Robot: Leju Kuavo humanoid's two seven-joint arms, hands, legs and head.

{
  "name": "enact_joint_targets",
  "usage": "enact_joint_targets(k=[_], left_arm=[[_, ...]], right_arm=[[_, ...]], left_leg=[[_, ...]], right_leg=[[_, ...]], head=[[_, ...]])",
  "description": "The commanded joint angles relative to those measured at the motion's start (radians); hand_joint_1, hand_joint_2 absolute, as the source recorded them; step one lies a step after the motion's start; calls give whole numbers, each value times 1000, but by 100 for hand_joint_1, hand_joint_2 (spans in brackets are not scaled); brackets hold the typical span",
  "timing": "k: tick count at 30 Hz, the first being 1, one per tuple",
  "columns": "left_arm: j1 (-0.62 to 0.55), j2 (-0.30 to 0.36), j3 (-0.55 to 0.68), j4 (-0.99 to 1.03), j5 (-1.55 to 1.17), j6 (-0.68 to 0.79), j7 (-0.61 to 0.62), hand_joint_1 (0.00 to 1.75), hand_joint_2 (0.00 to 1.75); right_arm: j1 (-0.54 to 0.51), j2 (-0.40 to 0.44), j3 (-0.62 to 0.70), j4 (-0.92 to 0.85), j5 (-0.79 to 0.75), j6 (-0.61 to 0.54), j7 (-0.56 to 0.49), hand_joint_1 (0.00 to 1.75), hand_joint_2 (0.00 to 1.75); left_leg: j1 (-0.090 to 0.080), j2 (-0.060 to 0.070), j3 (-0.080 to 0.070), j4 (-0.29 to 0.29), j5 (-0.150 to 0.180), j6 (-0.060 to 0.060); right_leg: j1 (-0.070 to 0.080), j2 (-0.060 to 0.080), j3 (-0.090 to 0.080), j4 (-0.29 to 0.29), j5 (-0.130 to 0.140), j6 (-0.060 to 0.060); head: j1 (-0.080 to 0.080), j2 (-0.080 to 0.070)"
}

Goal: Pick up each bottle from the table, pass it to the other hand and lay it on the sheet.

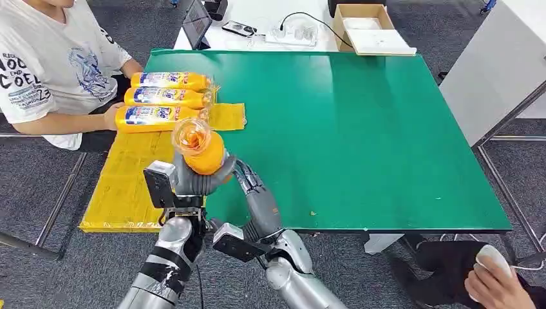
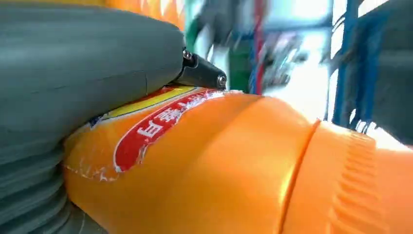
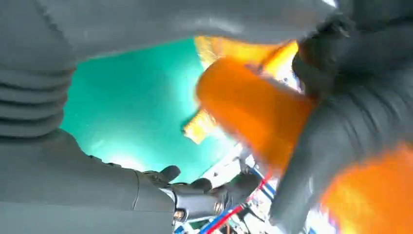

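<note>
We see the left hand (image 1: 193, 180) clamped round an orange bottle (image 1: 201, 149), held well above the sheet (image 1: 129, 187). The right hand (image 1: 248, 180) (fingers apart) sits beside it. We judge the bottle rigid, slick plastic; grip mid-body, over the label.

Orange bottles: four, three lying (image 1: 169, 80) (image 1: 164, 97) (image 1: 154, 118) on the sheet, one held (image 1: 203, 151). Yellow sheet (image 1: 122, 187): one. Green table (image 1: 360, 135): one. Cardboard box (image 1: 367, 29): one. Persons seen: two.

Grey carpet floor (image 1: 77, 270); white desk (image 1: 257, 19) behind the green table (image 1: 360, 129); perhaps a white cabinet (image 1: 496, 71).
</note>
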Motion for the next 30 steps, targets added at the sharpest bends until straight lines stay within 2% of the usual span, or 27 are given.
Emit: enact_joint_targets(k=[1, 3, 5, 6, 7, 8, 9, 10, 11, 12, 15, 16, 18, 26, 30], left_arm=[[-153, 62, 134, 197, -143, 222, -18, 175, 175], [-187, 88, 136, 300, -241, 313, -18, 175, 175], [-211, 89, 222, 376, -454, 334, 1, 175, 175], [-211, 91, 304, 374, -631, 334, 35, 175, 175], [-215, 81, 397, 393, -942, 334, 118, 175, 175], [-215, 77, 478, 371, -1054, 334, 126, 175, 175], [-209, 108, 465, 379, -1299, 334, 237, 175, 175], [-218, 117, 491, 403, -1309, 334, 239, 175, 175], [-202, 148, 445, 388, -1442, 334, 324, 175, 175], [-205, 166, 426, 421, -1425, 334, 338, 175, 175], [-244, 234, 333, 597, -1484, 334, 461, 175, 175], [-247, 290, 112, 615, -1322, 334, 545, 175, 175], [-265, 285, 135, 666, -1356, 334, 552, 175, 175], [-265, 285, 135, 666, -1356, 334, 552, 175, 175], [-312, 290, 112, 820, -1404, 327, 597, 175, 175]], right_arm=[[30, -53, -57, -235, -70, -50, -25, 0, 0], [43, -53, -70, -277, -99, -68, -49, 0, 0], [51, -57, -73, -312, -120, -83, -67, 0, 0], [60, -54, -86, -338, -133, -114, -88, 0, 0], [66, -57, -89, -362, -143, -138, -100, 0, 0], [71, -61, -92, -379, -148, -155, -105, 0, 0], [79, -59, -108, -399, -141, -155, -105, 0, 0], [82, -60, -117, -402, -139, -155, -105, 0, 0], [84, -60, -121, -405, -135, -155, -105, 0, 0], [84, -61, -122, -405, -140, -155, -105, 0, 0], [90, -65, -119, -421, -146, -155, -105, 0, 0], [132, 0, -223, -476, -41, -56, -105, 0, 0], [98, -57, -129, -436, -131, -155, -105, 0, 0], [98, -57, -129, -436, -131, -155, -105, 0, 0], [94, -60, -128, -448, -153, -155, -105, 0, 0]], left_leg=[[1, 0, 7, 0, -2, 0], [0, 0, 4, -1, 0, 0], [0, 1, 5, -1, -1, 0], [0, 1, 8, -1, -2, 0], [0, 2, 7, -1, -2, 0], [1, 3, 9, -1, -3, 0], [1, 4, 7, 0, -2, 0], [0, 2, 4, -1, -1, 0], [0, 4, 8, -1, -2, 0], [0, 3, 5, -1, -1, 0], [1, 5, 10, -1, -3, -1], [0, 4, 7, -1, -2, -1], [1, 0, 6, -1, -1, -1], [1, 3, 3, 0, -1, 0], [2, 1, 6, 1, -2, -1]], right_leg=[[1, -1, 7, 0, -2, -3], [1, -1, 4, -1, -1, -2], [0, 0, 5, -1, -1, -2], [1, 0, 8, -1, -2, -3], [1, 1, 6, -1, -1, -2], [1, 2, 8, -1, -2, -3], [1, 3, 6, 0, -1, -2], [1, 1, 4, -1, -1, -2], [1, 3, 7, -1, -1, -3], [0, 2, 4, -1, -1, -2], [2, 4, 8, -1, -2, -4], [1, 4, 6, -1, -1, -3], [1, 0, 6, 0, -3, -3], [1, 4, 3, 0, -1, -2], [2, 1, 6, 0, -3, -3]], head=[[0, 0], [0, 0], [0, 0], [0, 0], [0, 0], [0, 0], [0, 0], [0, 0], [0, 0], [0, 0], [0, 0], [0, 0], [0, 0], [0, 0], [0, 0]])
